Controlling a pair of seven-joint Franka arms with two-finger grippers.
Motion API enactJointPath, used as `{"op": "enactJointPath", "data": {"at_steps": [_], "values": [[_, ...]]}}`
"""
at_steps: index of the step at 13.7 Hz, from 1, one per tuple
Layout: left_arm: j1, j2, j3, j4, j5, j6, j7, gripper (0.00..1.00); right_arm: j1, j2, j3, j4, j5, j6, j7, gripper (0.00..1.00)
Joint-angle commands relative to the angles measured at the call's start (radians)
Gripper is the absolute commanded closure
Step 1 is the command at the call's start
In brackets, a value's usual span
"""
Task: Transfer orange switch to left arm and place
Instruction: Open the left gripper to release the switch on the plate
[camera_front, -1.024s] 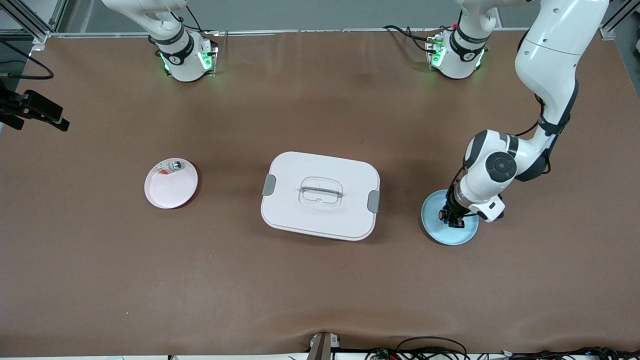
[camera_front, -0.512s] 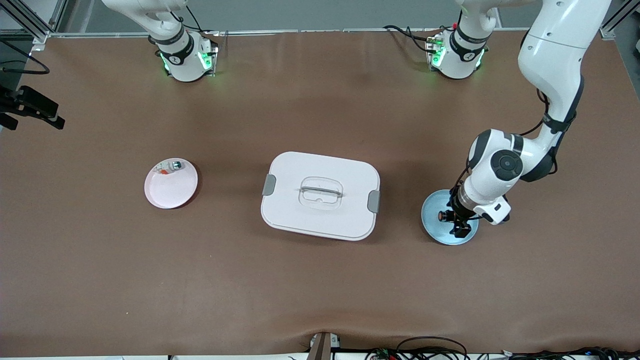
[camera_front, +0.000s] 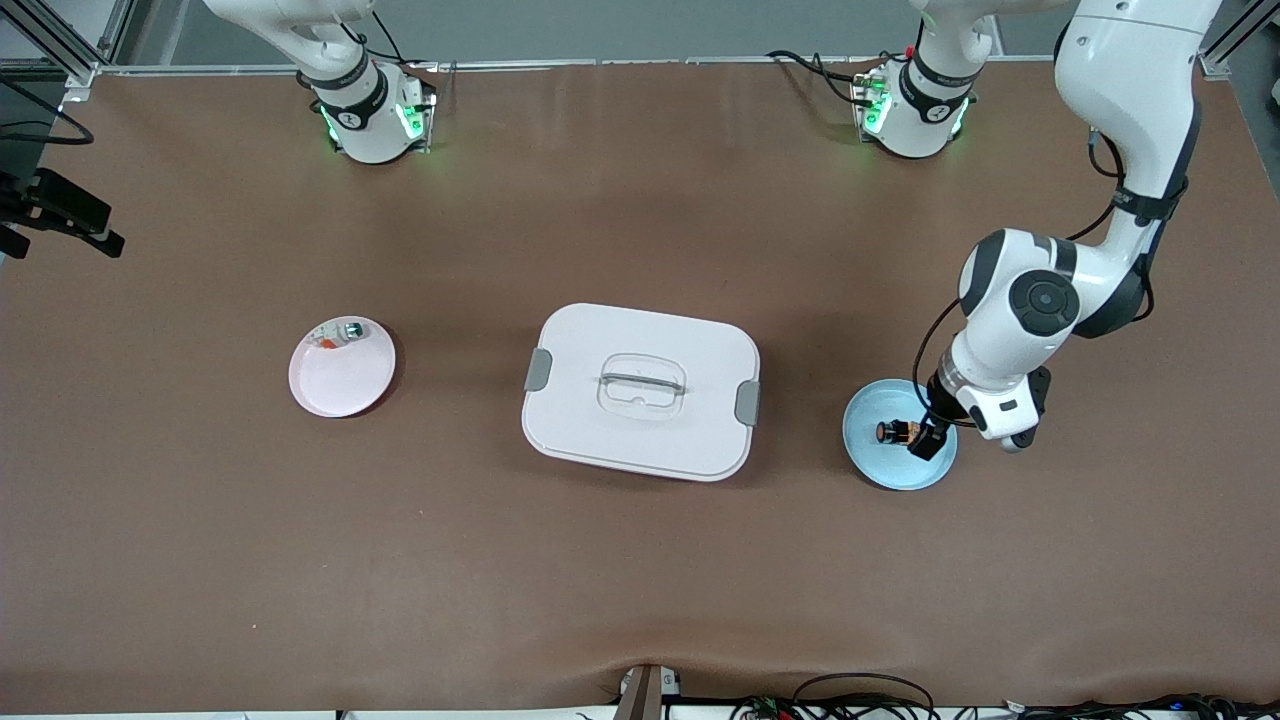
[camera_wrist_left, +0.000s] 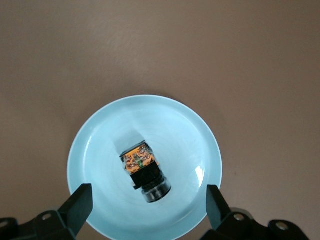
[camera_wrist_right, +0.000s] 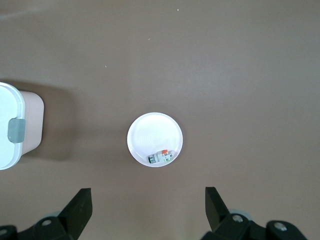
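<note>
Orange switch (camera_wrist_left: 145, 170) seen lying on the blue plate (camera_wrist_left: 100, 135), toward the left arm's end, unheld. Left gripper (camera_wrist_left: 145, 210) spread wide above it; right gripper (camera_wrist_right: 145, 212) wide above the pink plate (camera_wrist_right: 150, 132). Box (camera_front: 640, 390) lies between the plates. Release stage judged; retreat needed next.

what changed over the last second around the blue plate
The left gripper, which was down on the orange switch a second ago, has let it go and lifted, its arm swinging toward the left arm's end of the table; its fingers now stand open over the blue plate, where the switch lies. The box, the pink plate with its small part, and the right arm stayed put.
</note>
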Motion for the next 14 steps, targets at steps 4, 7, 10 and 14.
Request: {"op": "enactJointPath", "data": {"at_steps": [4,7,10,14], "values": [[0.010,-0.123,0.011,-0.059,-0.038,-0.015,0.465,0.00,-0.025,-0.012,0.028,0.001,0.004,-0.015,0.050,0.00],[0.011,-0.156,0.016,-0.077,-0.069,-0.015,0.725,0.00,-0.022,-0.017,0.026,0.001,0.004,-0.027,0.051,0.00],[0.013,-0.188,0.024,-0.077,-0.072,-0.017,0.965,0.00,-0.020,-0.017,0.028,0.001,0.006,-0.039,0.054,0.00],[0.016,-0.234,0.040,-0.068,-0.071,-0.044,1.060,0.00,-0.019,-0.017,0.028,0.001,0.025,-0.050,0.053,0.00]]}}
